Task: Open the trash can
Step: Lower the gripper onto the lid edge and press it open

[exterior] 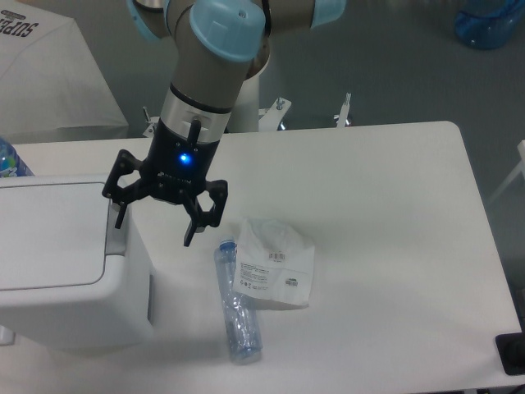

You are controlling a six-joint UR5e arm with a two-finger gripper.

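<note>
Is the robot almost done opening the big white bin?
Not yet. The trash can has its lid flat and shut, so nothing is done. The gripper is open, holding nothing, right by the grey push-button tab on the lid's edge. Pressing that tab and getting the lid up is left.

Pincer (154, 233) spread wide beside closed trash can (66, 263) lid edge.
</note>
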